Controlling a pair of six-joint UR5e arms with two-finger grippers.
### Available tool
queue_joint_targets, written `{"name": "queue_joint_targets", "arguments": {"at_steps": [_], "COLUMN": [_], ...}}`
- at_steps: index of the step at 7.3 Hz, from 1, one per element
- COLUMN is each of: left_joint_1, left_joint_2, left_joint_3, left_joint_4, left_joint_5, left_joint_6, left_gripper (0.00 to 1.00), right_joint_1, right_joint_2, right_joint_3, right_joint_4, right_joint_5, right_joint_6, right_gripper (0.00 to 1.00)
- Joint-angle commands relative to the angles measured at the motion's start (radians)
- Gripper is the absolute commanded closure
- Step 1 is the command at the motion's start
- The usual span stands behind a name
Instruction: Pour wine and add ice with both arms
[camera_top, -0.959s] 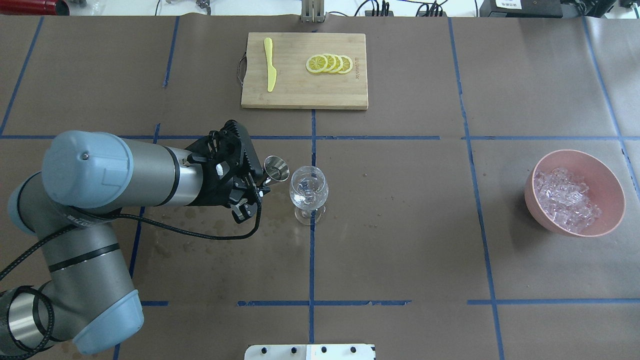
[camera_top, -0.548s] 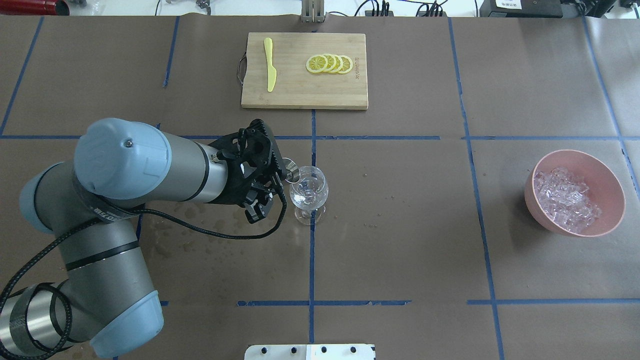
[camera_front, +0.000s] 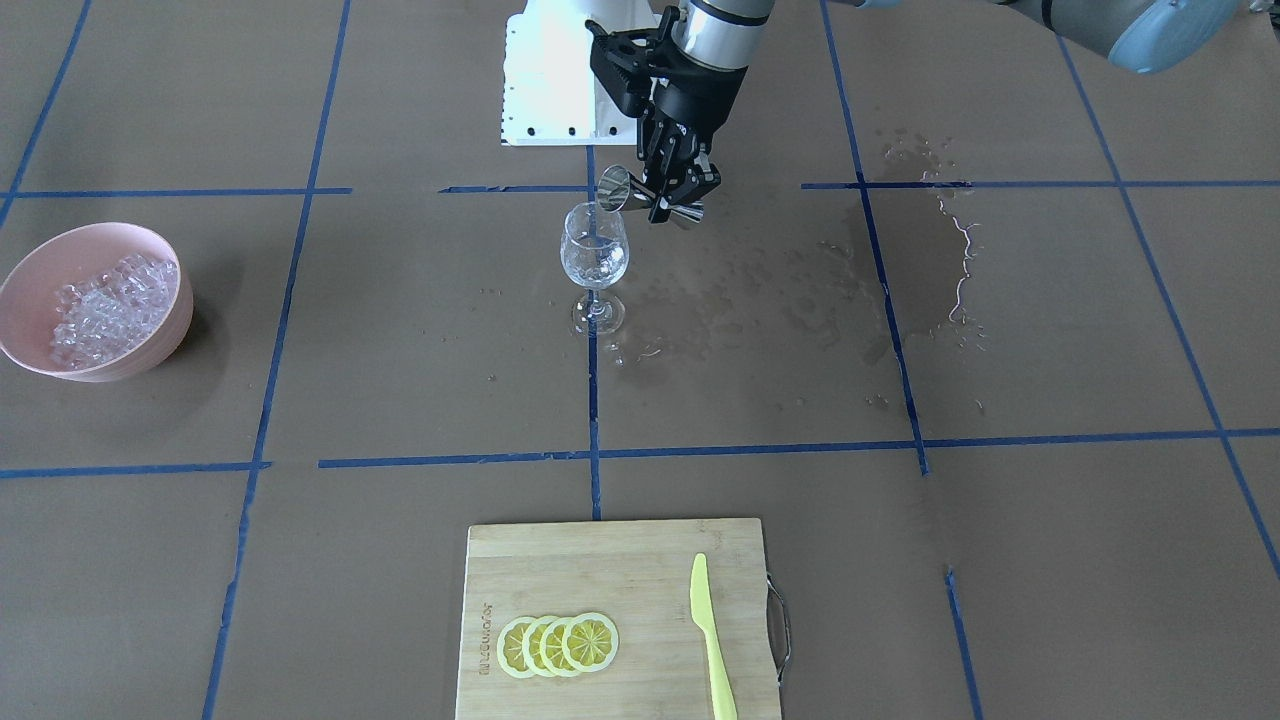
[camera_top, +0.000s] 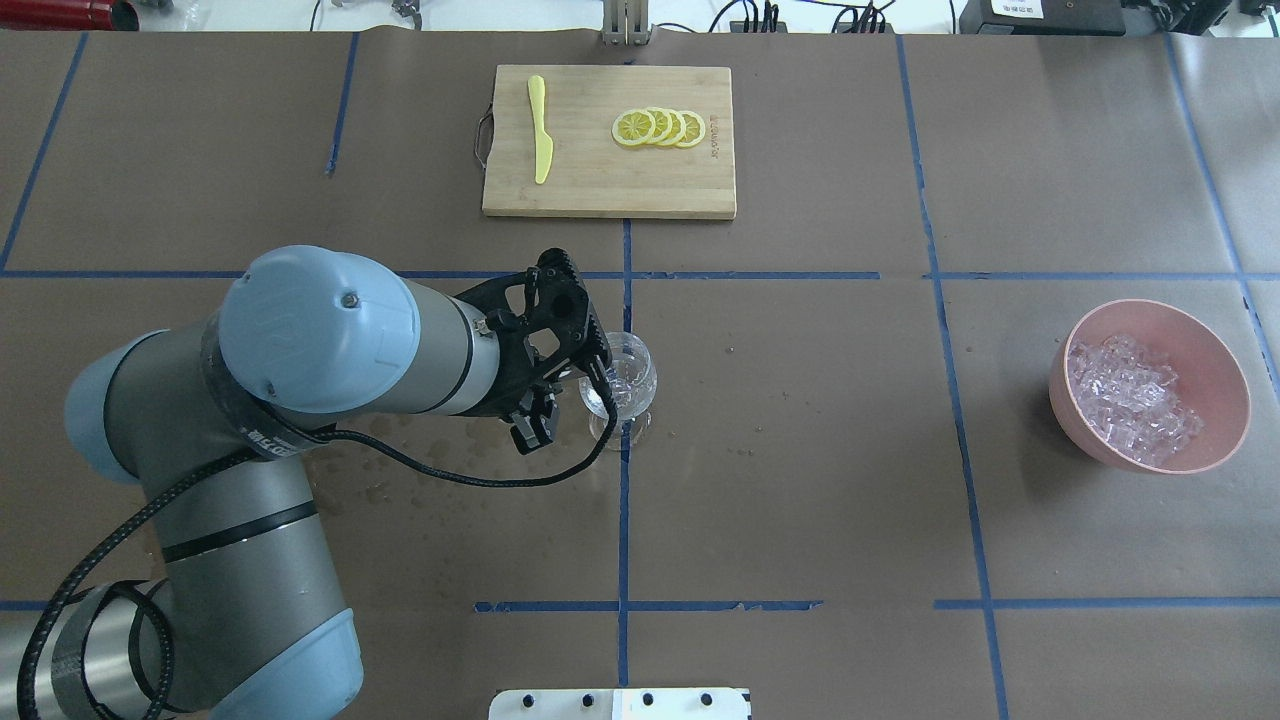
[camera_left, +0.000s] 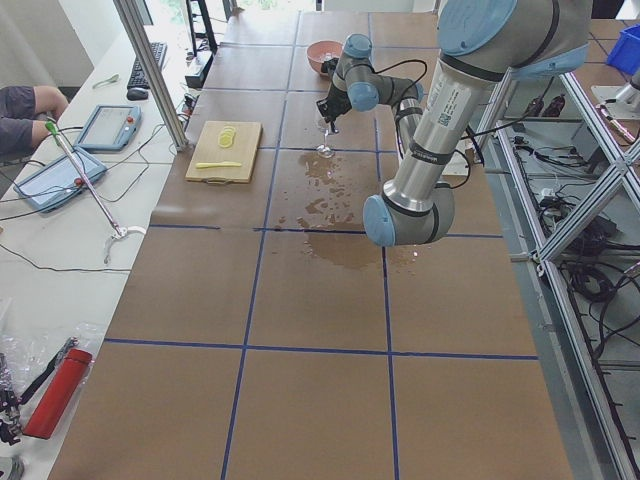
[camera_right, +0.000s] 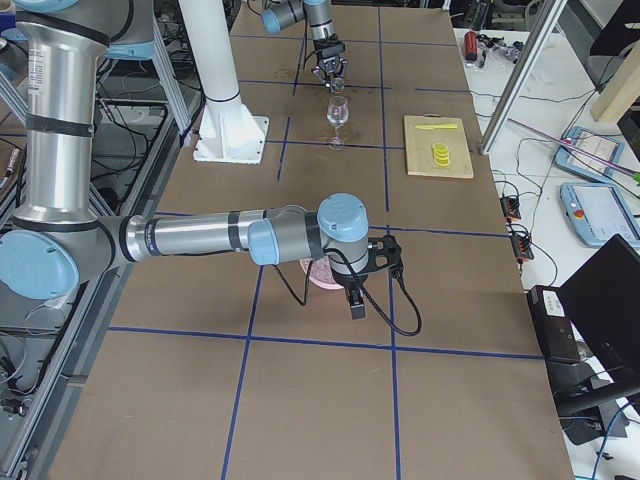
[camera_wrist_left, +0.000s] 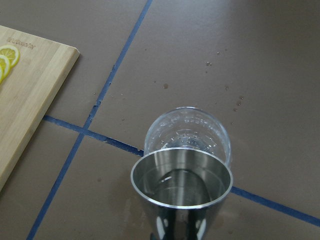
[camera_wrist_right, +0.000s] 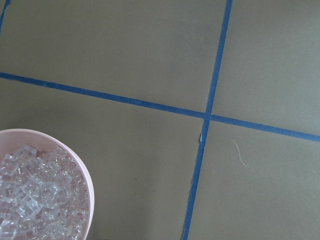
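My left gripper (camera_front: 668, 198) is shut on a steel jigger (camera_front: 615, 189) and holds it tipped on its side, mouth at the rim of the clear wine glass (camera_front: 594, 250). The glass stands upright at the table's middle (camera_top: 628, 385). The left wrist view shows the jigger (camera_wrist_left: 182, 187) just in front of the glass (camera_wrist_left: 187, 131). The ice (camera_top: 1130, 398) is heaped in a pink bowl (camera_top: 1222, 360) far right. My right gripper (camera_right: 352, 291) hovers by that bowl in the exterior right view only; I cannot tell if it is open. The right wrist view shows the ice (camera_wrist_right: 35, 200).
A bamboo cutting board (camera_top: 610, 185) with lemon slices (camera_top: 660, 128) and a yellow knife (camera_top: 540, 130) lies at the far middle. Wet patches (camera_front: 900, 240) stain the brown paper on the left arm's side. The white base block (camera_front: 550, 80) is at the near edge.
My left arm has swung right towards the glass, bringing the jigger from beside the glass up to its rim. The gripper now covers the jigger in the overhead view.
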Motion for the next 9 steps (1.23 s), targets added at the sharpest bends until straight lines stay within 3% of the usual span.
{"name": "queue_joint_targets", "arguments": {"at_steps": [1, 9], "left_joint_1": [0.003, 0.040], "left_joint_2": [-0.042, -0.241], "left_joint_3": [-0.002, 0.033], "left_joint_4": [0.103, 0.513], "left_joint_5": [0.008, 0.062], "left_joint_6": [0.001, 0.001], "left_gripper": [1.00, 1.00], "right_joint_1": [0.000, 0.000], "right_joint_2": [0.000, 0.002], "right_joint_3": [0.000, 0.000], "right_joint_4": [0.000, 0.000], "right_joint_5": [0.000, 0.000], "right_joint_6": [0.000, 0.000], "right_gripper": [0.00, 0.00]}}
